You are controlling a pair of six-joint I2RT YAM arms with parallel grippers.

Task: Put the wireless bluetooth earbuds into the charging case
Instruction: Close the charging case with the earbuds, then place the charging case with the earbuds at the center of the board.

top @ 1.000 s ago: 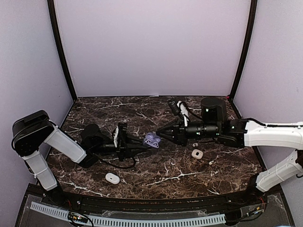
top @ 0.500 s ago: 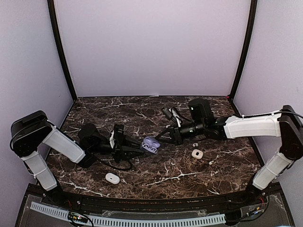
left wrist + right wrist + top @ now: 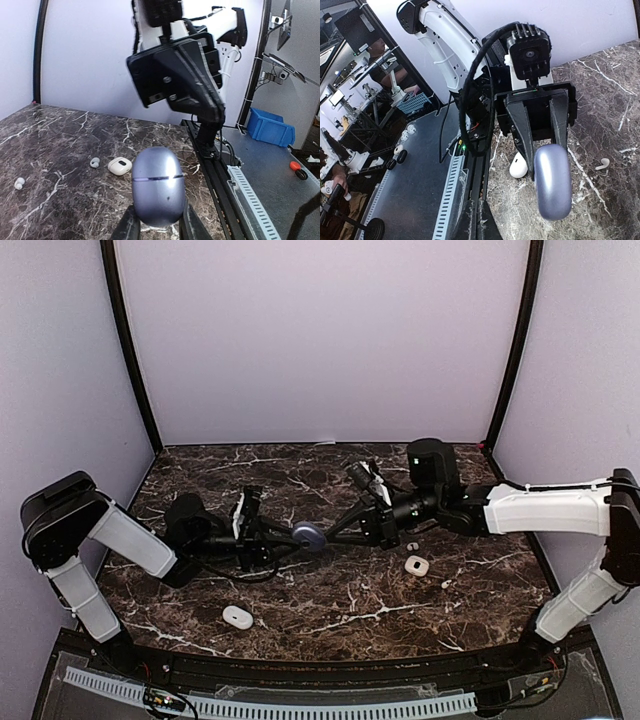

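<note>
One lavender case (image 3: 308, 533), two white cases (image 3: 238, 616), several earbuds (image 3: 412, 546).

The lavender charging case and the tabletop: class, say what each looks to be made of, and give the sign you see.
Lavender charging case: likely moulded plastic, satin with a slight metallic sheen; it shows soft highlights and a thin seam around it. Tabletop: dark brown with white veins; marble or a marble-print laminate, the look leaves it open.
</note>
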